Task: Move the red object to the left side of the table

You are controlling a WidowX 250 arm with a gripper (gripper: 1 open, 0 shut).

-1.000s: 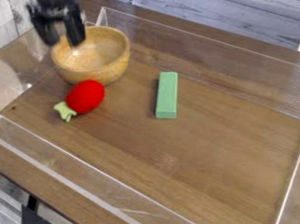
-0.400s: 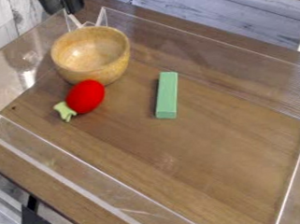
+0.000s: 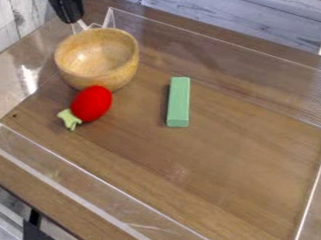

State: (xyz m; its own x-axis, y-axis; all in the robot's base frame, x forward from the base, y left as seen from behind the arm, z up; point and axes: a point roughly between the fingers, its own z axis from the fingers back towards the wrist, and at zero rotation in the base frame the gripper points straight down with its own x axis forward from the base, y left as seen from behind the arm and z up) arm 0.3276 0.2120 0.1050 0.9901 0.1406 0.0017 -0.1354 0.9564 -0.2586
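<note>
One camera view, clock positions taken from its centre: a red toy fruit (image 3: 92, 103) lies on the brown wooden table (image 3: 219, 179) toward 10 o'clock, its pale green stem end pointing between 7 and 8. Toward 11 o'clock sits a round wooden bowl (image 3: 98, 60), just above the fruit. Beyond the bowl, at the top edge, is the dark gripper (image 3: 68, 9), its claw narrowed shut. A green rectangular block (image 3: 179, 102) lies near the centre, toward 1 o'clock.

The brown wood-grain table (image 3: 233, 174) looks smooth, and the bright-red round toy fruit (image 3: 91, 103) looks like smooth plastic.
</note>
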